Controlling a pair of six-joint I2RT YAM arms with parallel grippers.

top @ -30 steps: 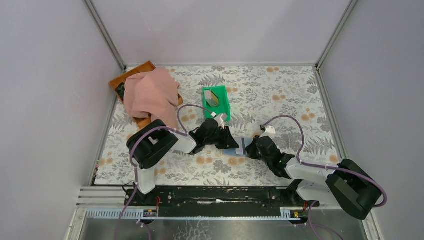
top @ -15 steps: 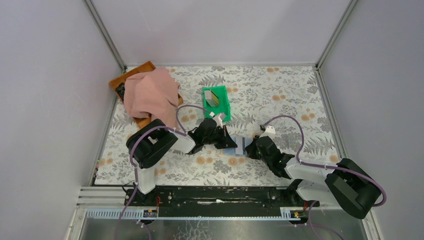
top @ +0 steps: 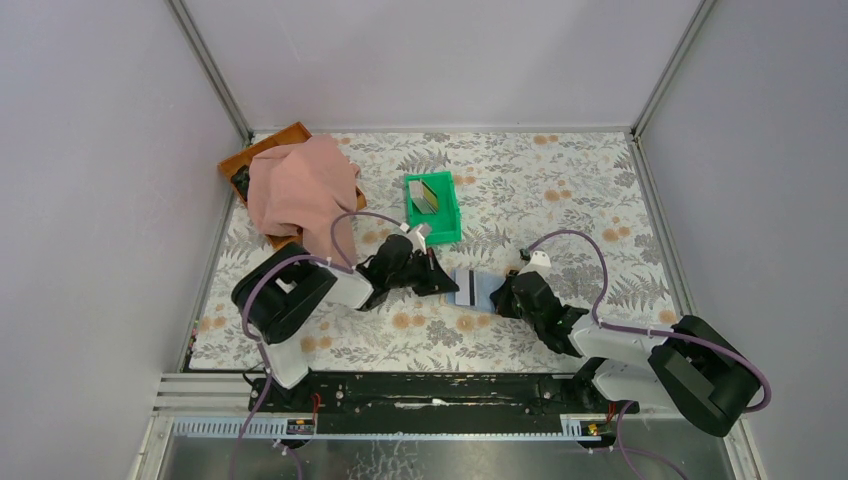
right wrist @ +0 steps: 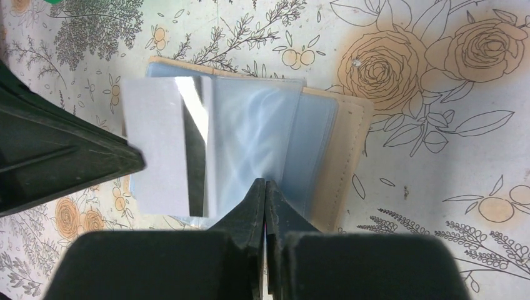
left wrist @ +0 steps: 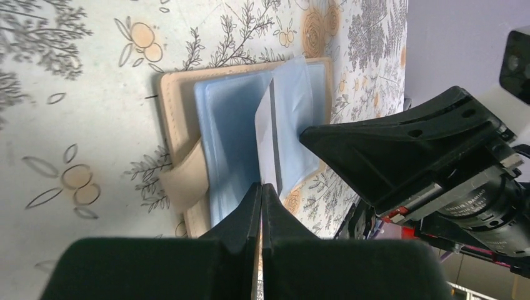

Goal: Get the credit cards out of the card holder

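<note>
The left gripper [left wrist: 261,187] has its fingers pressed together on the near edge of a thin, stiff grey card [left wrist: 267,140]. The card runs straight ahead from the tips, tilted up and mostly drawn out of its pocket. Just beyond it the card holder [left wrist: 178,119] lies open and flat on the flowered cloth [left wrist: 81,94], with glossy pale blue sleeves inside a tan border. From the opposite side the right gripper [right wrist: 265,184], also closed, pinches a limp clear sleeve [right wrist: 253,131]. The pull, I judge, runs back toward the left arm. Farther off stands a green bin [top: 443,230].
</note>
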